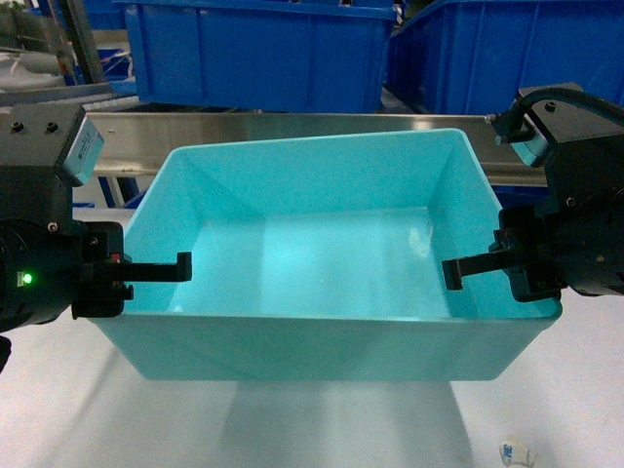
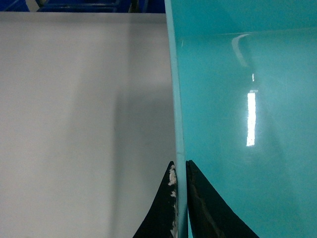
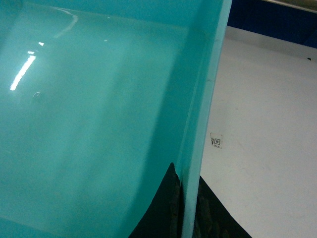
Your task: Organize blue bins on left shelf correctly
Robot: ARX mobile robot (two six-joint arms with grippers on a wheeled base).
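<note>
Held above white tabletop [image 1: 58,409]: turquoise bin [image 1: 322,253].

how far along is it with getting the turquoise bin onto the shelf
Done: both grippers have the turquoise bin by its side walls, the left gripper and the right gripper each with jaws astride a rim, and its shadow on the white table suggests it is lifted. In hand: carrying it. Left: it sits short of the steel shelf behind, where the dark blue crates stand, so placing remains.

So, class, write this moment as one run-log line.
left claw: shut on tub left wall | right claw: shut on right wall | tub: empty, over white table | shelf: behind
</note>
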